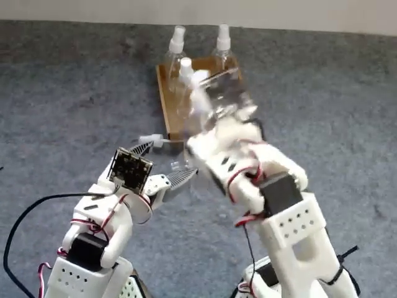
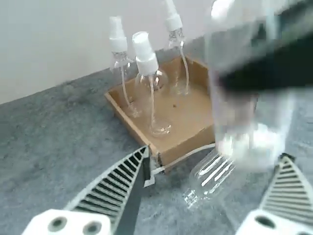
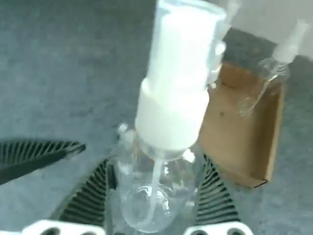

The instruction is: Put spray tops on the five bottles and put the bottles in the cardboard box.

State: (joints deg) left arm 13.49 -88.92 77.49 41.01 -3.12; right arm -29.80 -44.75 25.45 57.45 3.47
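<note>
- Clearly, we see the right hand (image 3: 154, 181) pinching a held bottle (image 3: 146, 205) by its body, with a spray top (image 3: 178, 88) fitted on it.
- From the high view, we find that bottle tilted in the air above the near right part of the box (image 1: 166, 105).
- We count three bottles inside the box, all upright with tops on: two (image 1: 177, 43) (image 1: 222, 40) at its far edge, one (image 1: 185, 68) nearer the middle.
- We see the left hand (image 2: 215, 156) spread and empty, just off the box's near edge.
- A bare bottle (image 2: 210, 176) lies on its side on the surface (image 1: 62, 93) between the left hand's fingers.
- A loose top (image 1: 154, 139) lies by the box's near left corner.
</note>
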